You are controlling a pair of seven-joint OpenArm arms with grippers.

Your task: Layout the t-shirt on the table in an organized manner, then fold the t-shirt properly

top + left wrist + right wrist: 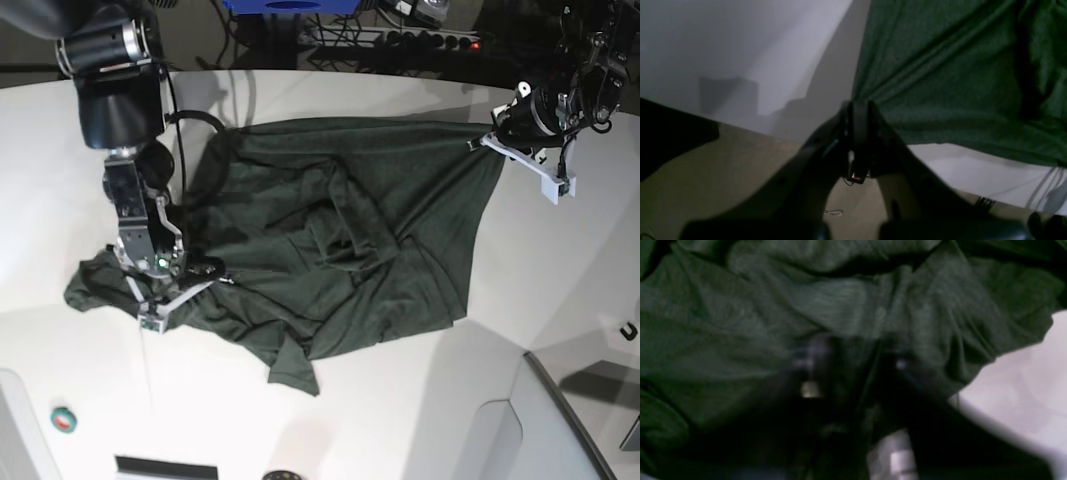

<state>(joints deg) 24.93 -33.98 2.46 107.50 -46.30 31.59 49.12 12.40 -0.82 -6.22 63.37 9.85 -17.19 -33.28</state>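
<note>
Layout only half done, approx.: the t-shirt (340, 235) lies rumpled on the table (400, 420). Left gripper (858, 110) pinches one corner, right gripper (165, 290) closing on cloth (blurred view). Folding not begun.

Behind the far edge the room is dark, with a black power strip (400, 38) showing a small red light and a blue box (290, 5). In the left wrist view the floor (723, 173) is beige carpet.
</note>
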